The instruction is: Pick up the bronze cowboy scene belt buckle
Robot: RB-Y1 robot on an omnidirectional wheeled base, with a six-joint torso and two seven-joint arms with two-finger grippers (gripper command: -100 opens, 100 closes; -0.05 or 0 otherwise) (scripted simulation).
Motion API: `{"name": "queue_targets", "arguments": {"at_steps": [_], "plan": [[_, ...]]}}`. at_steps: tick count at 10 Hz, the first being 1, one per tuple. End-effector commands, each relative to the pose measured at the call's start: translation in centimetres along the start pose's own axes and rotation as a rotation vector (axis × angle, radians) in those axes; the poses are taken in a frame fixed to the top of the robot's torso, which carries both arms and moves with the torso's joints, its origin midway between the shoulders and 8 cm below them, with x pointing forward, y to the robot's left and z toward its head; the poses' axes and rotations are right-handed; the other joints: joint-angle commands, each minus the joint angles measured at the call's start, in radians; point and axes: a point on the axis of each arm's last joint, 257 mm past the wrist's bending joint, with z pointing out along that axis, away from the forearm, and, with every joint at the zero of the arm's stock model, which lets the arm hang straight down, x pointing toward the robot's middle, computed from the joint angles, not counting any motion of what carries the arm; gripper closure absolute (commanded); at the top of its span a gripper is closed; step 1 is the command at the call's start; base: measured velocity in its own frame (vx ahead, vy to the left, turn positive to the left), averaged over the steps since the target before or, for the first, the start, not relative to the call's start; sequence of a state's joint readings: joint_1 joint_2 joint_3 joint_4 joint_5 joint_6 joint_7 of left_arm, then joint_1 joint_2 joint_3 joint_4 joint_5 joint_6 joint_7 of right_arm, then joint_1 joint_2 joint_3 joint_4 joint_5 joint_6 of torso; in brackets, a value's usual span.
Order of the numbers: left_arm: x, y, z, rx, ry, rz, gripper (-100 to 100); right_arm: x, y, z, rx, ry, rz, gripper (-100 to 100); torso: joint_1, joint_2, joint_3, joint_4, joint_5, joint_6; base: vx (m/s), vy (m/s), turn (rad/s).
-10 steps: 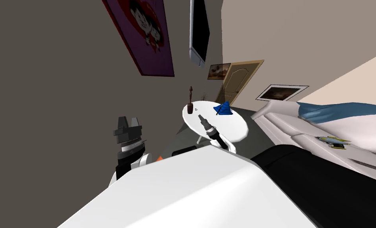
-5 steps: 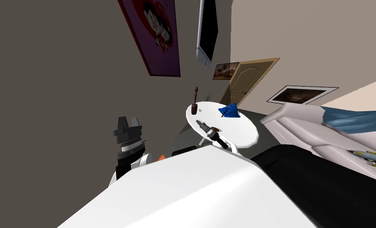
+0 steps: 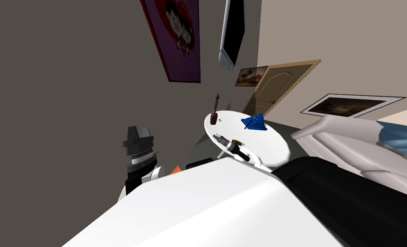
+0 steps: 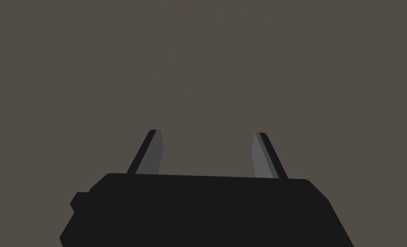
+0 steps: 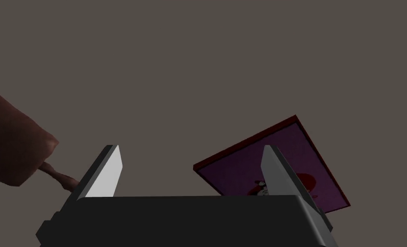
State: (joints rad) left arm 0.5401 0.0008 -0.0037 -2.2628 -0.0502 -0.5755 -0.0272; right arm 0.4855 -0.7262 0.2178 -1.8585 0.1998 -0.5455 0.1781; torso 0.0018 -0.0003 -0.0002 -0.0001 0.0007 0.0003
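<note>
A round white table (image 3: 270,148) stands ahead of me. On it a small bronze-brown oval thing (image 3: 237,141), seemingly the buckle, lies right beside my right wrist. My right gripper (image 3: 217,137) reaches low over the table's near-left part, open and holding nothing (image 5: 194,148). A dark brown vase (image 3: 213,118) with a stem stands past it. In the right wrist view a dark brown rounded shape (image 5: 14,150) is close beside one finger. My left gripper (image 3: 137,131) is raised at my left, open (image 4: 207,133), facing a grey-brown wall.
A blue folded cloth (image 3: 253,122) and a tiny pale item (image 3: 220,120) also sit on the table. A white sofa (image 3: 348,143) with a blue cushion (image 3: 402,133) lies to the right. A poster (image 3: 177,38), a wall screen (image 3: 233,30) and a tan door (image 3: 279,88) are behind.
My head view has swung, so the table has slid right and looks nearer while the sofa has moved off right. My right gripper now sits lower over the table, with the brown thing beside its wrist.
</note>
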Motion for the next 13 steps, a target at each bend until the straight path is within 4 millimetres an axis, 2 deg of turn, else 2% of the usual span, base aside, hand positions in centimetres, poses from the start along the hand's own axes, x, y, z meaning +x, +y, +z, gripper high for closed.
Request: {"name": "queue_targets", "arguments": {"at_steps": [1,2,3,5,6,7,8,10,11,12,13], "plan": [[0.0,0.0,0.0,0.0,0.0,0.0,0,1.1,-1.1,-0.7,0.018,0.041,-0.02,-100,0.0,0.0,0.0,0.0,0.0,0.0,0.019,0.015,0.066],[0.0,0.0,0.0,0.0,0.0,0.0,0,2.6,-2.9,-2.0,0.05,0.111,-0.05,-100,0.0,0.0,0.0,0.0,0.0,0.001,0.021,0.02,0.156],[0.0,0.0,0.0,0.0,0.0,0.0,0,2.6,-2.9,-2.0,0.05,0.113,-0.052,-100,0.0,0.0,0.0,0.0,0.0,0.0,0.016,0.011,0.082],[0.0,0.0,0.0,0.0,0.0,0.0,0,5.3,-5.9,-4.8,0.104,0.24,-0.107,-100,-0.001,0.001,0.0,0.0,0.0,0.0,0.016,0.013,0.199],[0.0,0.0,0.0,0.0,0.0,0.0,0,5.3,-6.6,-5.3,0.115,0.258,-0.12,-100,-0.001,0.0,0.0,0.0,0.0,0.0,0.014,0.001,0.059],[0.0,0.0,0.0,0.0,0.0,0.0,0,6.4,-8.2,-7.1,0.146,0.323,-0.148,-100,-0.001,0.0,0.0,0.0,0.0,0.001,0.011,0.004,0.145],[0.0,0.0,0.0,0.0,0.0,0.0,0,6.3,-8.4,-7.2,0.146,0.33,-0.155,-100,-0.001,0.001,0.0,0.0,0.0,0.0,0.009,-0.002,0.071],[0.0,0.0,0.0,0.0,0.0,0.0,0,8.0,-11.4,-10.9,0.201,0.453,-0.211,-100,-0.001,0.001,0.001,0.0,0.0,0.0,0.011,-0.005,0.176],[0.0,0.0,0.0,0.0,0.0,0.0,0,7.7,-11.9,-11.4,0.207,0.47,-0.226,-100,-0.002,0.001,0.0,0.0,-0.001,0.0,0.011,-0.013,0.077],[0.0,0.0,0.0,0.0,0.0,0.0,0,8.3,-13.4,-13.4,0.234,0.53,-0.255,-100,-0.002,0.001,0.001,0.0,0.0,0.001,0.011,-0.009,0.134],[0.0,0.0,0.0,0.0,0.0,0.0,0,8.0,-13.5,-13.6,0.235,0.538,-0.262,-100,-0.002,0.001,0.0,0.0,-0.001,0.0,0.008,-0.01,0.079]]}}
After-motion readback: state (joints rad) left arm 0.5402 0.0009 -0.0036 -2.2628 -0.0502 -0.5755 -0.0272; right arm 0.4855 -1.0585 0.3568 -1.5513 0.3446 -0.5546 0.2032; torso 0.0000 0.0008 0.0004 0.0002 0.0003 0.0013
